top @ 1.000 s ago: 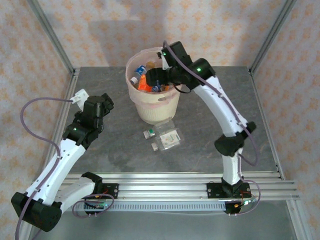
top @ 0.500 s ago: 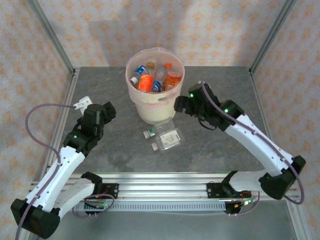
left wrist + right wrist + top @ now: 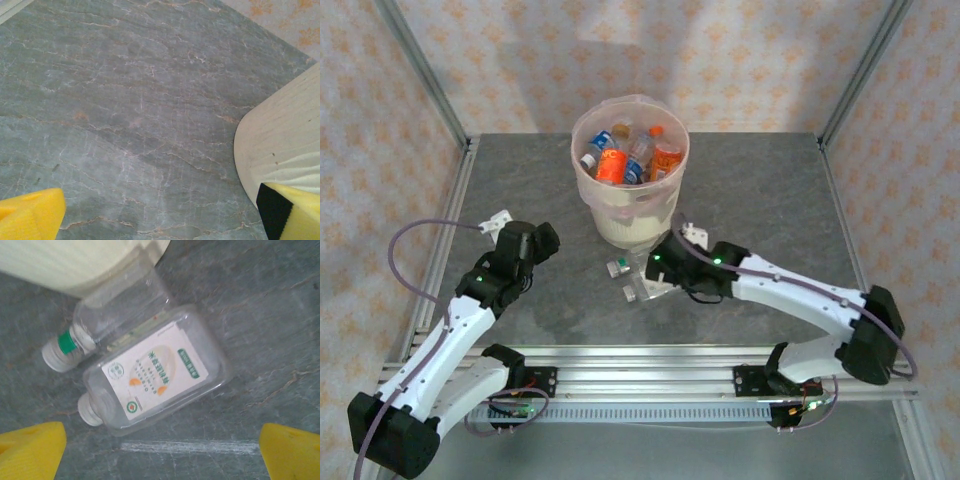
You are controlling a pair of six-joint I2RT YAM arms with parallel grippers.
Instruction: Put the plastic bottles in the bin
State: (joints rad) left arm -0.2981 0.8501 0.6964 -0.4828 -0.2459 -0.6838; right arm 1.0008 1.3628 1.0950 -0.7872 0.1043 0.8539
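**Right arm poised over the bottles at the bin's foot.** The bin (image 3: 632,225), with several plastic bottles (image 3: 620,155) inside, stands just beyond the right gripper (image 3: 160,455) and ahead-right of the left gripper (image 3: 160,215). Both grippers are spread wide and hold nothing. Two more bottles lie touching each other on the table (image 3: 260,315), directly beneath the right gripper.

The likely step is grasping the flat labelled bottle (image 3: 155,372). Turn the wrist so the fingers (image 3: 30,452) straddle its narrower width, clear of the boxy green-banded bottle (image 3: 112,315) beyond it. Close gently, since the thin wall probably buckles.

Its white label (image 3: 157,367) carries a green stripe, orange motifs and small print too blurred to read.
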